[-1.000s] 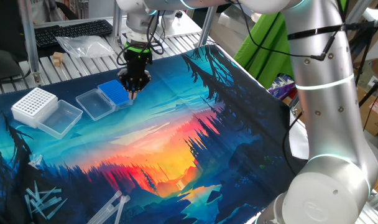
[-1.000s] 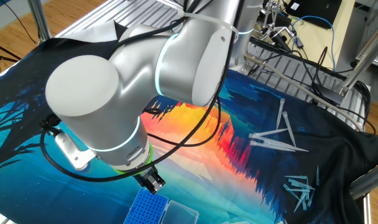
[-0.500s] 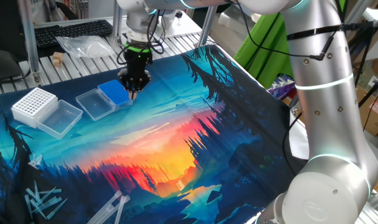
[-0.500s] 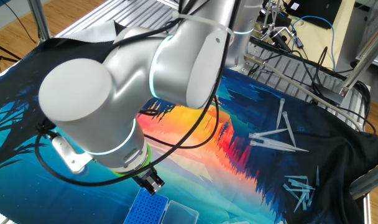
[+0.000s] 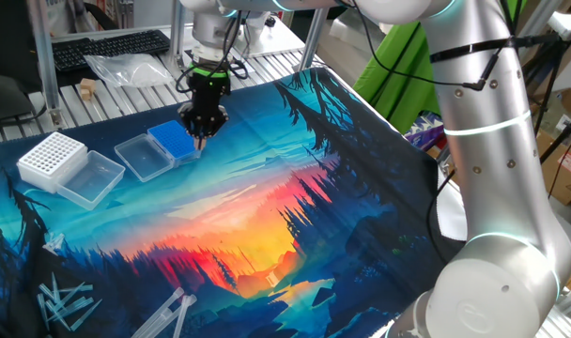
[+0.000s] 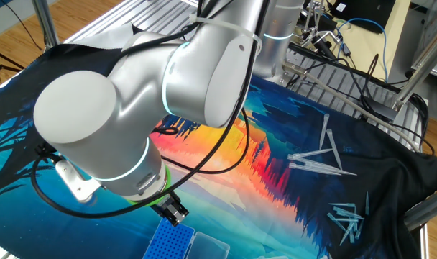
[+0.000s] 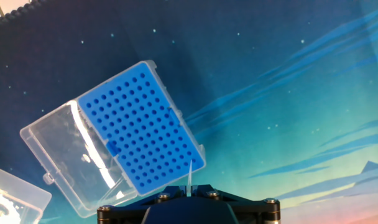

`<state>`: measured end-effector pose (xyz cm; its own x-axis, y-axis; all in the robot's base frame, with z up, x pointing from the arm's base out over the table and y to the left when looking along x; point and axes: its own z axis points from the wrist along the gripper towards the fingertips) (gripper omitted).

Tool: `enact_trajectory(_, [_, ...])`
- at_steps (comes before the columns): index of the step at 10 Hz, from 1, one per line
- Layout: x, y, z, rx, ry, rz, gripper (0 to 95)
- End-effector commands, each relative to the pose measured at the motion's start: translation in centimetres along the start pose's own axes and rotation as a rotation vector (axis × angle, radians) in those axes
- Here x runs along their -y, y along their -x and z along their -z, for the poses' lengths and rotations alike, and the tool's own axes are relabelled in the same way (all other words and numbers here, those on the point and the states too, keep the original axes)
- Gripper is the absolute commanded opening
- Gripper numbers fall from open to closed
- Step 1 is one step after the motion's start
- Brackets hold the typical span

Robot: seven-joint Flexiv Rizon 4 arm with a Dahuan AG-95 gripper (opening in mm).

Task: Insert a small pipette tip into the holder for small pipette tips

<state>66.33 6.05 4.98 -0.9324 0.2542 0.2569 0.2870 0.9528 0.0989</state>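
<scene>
The gripper (image 5: 201,141) hung over the near right corner of the holder for small pipette tips (image 5: 172,141), its fingers clenched on a small pipette tip (image 7: 190,177) that pointed down from between them. In the hand view the thin clear tip rose from the black gripper body at the bottom edge, and its end lay right at the edge of the blue grid of holes (image 7: 139,130), by the rack's corner; whether it touched the rack could not be told. The holder sat on the printed mat (image 5: 267,207) with its clear lid (image 5: 140,156) swung open flat beside it. Close by to the left stood a larger white rack (image 5: 51,157) with its own clear lid (image 5: 90,178) open. In the other fixed view the arm's big joint hid most of the scene, with the blue rack (image 6: 168,244) showing below it and loose pipette tips (image 6: 319,158) scattered across the mat's far side.
</scene>
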Motion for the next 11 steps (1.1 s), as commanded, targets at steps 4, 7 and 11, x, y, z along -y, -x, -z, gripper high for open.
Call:
enact_trajectory(4, [0.02,0.01,-0.01,-0.009,0.005,-0.002,0.0])
enact_trajectory(7, [0.01,0.15,-0.11,-0.021,0.007,-0.002,0.0])
enact_trajectory(11, [-0.01,0.22,-0.16,-0.045,0.006,-0.001,0.0])
